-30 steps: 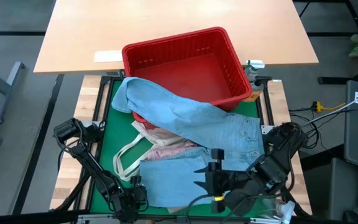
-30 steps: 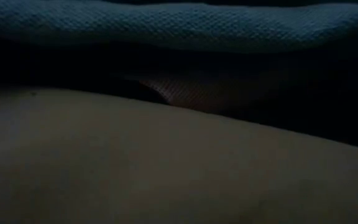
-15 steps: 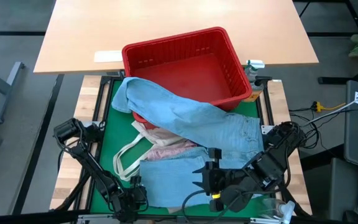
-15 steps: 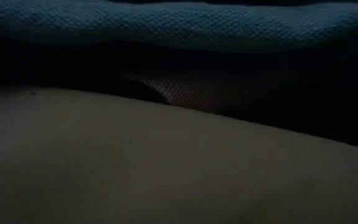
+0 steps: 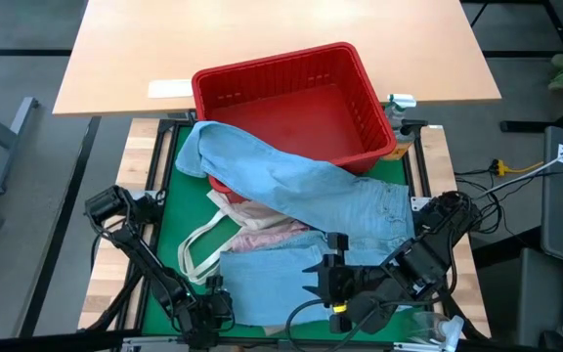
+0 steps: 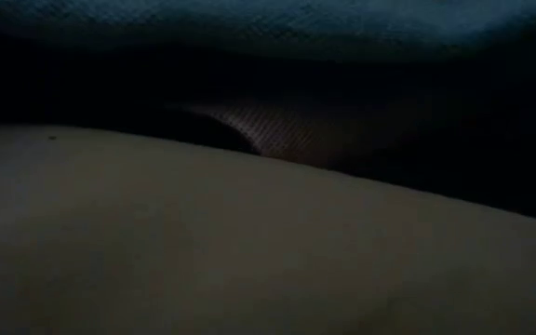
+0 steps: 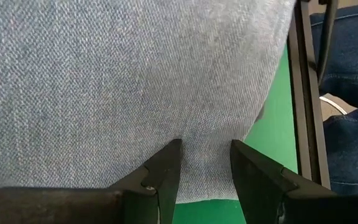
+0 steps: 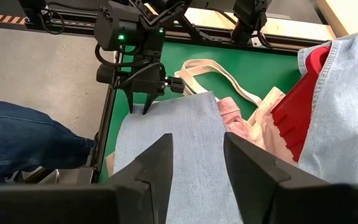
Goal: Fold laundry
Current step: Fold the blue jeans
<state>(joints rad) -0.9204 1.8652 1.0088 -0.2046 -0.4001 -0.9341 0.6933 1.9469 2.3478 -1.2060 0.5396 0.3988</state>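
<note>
Jeans (image 5: 291,200): light blue denim, biggest thing on the green mat (image 5: 394,174). One leg runs up and drapes over the rim of the red basket (image 5: 291,103), the other lies flat toward the near edge of the table, where both arms are.
Red basket: sits at the far end of the mat, looks empty apart from the denim hanging on its front wall.
Tote bag (image 5: 208,249): cream handles loop out on the mat beside the flat leg, with a mottled pink top (image 5: 272,235) bunched between the two denim legs, partly under them.
Right gripper (image 5: 313,282): high over the near right part of the flat leg, fingers parted with nothing between them, pointing across the cloth toward the left arm.
Left gripper (image 5: 213,293): at the near left corner of the same leg, fingers a little apart, tips right at the hem, the wrist view shows denim in front of them but no clamp on it yet.
Person: denim-clad legs just off the table edge in both wrist views.
Doing this step well: my guess is it's a two-corner pickup of that leg, so get each gripper's lower finger properly under the hem, pinch only the denim and not the tote handle next to it, then lift both ends evenly so the pink top doesn't get dragged along.
</note>
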